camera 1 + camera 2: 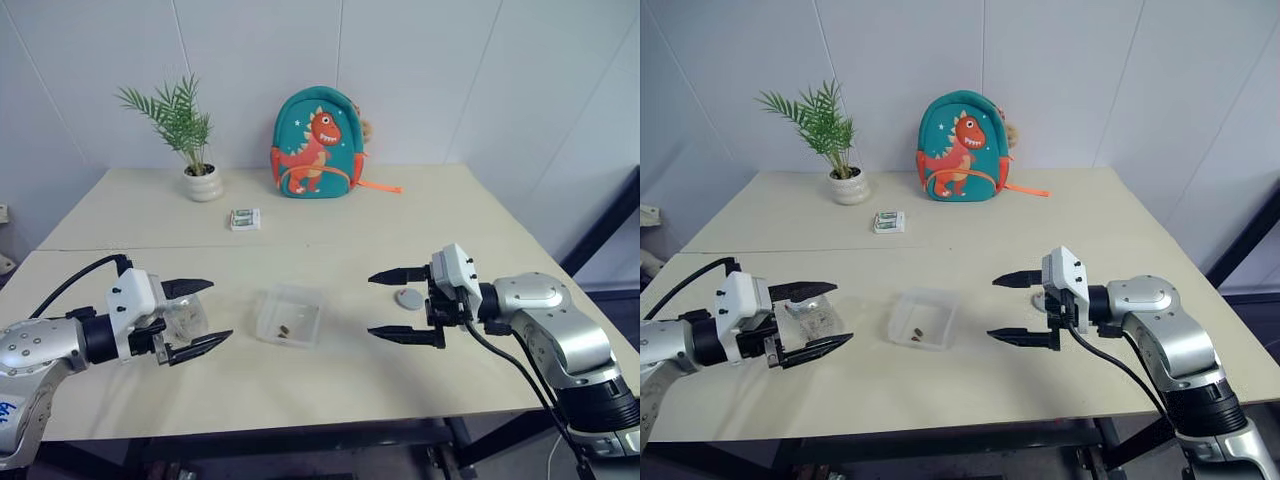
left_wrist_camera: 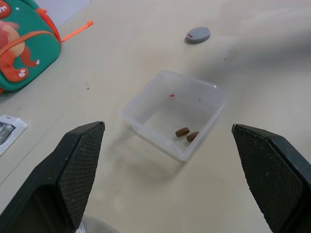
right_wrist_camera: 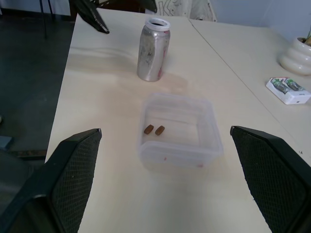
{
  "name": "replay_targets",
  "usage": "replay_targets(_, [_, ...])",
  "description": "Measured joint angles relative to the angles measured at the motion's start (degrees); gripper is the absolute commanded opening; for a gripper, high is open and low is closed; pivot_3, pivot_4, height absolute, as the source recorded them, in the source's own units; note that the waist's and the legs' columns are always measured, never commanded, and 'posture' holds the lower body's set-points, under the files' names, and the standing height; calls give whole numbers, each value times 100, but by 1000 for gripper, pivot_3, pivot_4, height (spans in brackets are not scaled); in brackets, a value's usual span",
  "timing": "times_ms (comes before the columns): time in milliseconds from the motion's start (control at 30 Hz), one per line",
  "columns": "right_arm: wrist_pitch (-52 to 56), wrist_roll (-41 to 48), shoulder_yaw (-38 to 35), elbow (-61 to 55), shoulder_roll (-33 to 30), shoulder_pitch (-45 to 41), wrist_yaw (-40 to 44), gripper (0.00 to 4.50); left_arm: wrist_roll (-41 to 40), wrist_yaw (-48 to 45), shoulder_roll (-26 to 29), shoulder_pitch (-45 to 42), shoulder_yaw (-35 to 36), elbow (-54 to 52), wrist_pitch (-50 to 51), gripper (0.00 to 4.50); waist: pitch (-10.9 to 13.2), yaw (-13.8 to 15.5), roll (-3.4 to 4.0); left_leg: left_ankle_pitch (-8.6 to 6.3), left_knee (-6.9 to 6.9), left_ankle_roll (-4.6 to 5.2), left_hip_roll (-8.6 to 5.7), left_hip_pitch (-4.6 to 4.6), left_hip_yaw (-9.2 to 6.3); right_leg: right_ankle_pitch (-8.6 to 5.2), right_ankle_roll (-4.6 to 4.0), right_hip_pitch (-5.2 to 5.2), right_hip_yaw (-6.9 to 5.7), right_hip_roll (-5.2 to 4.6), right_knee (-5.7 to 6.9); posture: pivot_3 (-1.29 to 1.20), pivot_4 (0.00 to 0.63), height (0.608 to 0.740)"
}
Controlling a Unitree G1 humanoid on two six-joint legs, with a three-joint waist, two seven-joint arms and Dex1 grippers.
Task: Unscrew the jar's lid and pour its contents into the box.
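Beige counter [image 1: 420,360] carries the whole scene, with a teal dinosaur backpack [image 1: 318,143] propped against the wall at 12 o'clock and a potted palm [image 1: 190,135] at 11 o'clock. At 9 o'clock the left gripper [image 1: 195,315] hangs above the surface, its black fingers spread wide and released, grasping nothing. Opposite it at 3 o'clock, the right gripper [image 1: 405,305] is likewise splayed open and empty, pointing toward the centre. The box [image 1: 289,315], a shallow clear tray, sits at the middle of the counter between the two grippers, apart from both. The jar [image 3: 153,50] stands upright and uncapped at 9 o'clock of the box, just beside the left gripper's fingers. A small white-green packet [image 1: 245,219] lies at 11 o'clock of the box, toward the backpack. The lid [image 1: 408,298], a grey disc, rests flat on the counter at 3 o'clock of the box. The contents [image 2: 187,134], two small brown bits, lie side by side inside the box.
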Motion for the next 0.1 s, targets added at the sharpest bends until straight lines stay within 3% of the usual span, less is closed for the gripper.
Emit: replay_targets(100, [2, -3, -36, -99, -5, 166, -132, 4500, 4, 42, -46, -43, -48, 49, 0, 4480, 0, -16, 0, 0, 3, 0, 0, 0, 0, -1, -2, 1, 1, 0, 1, 0, 150, 740])
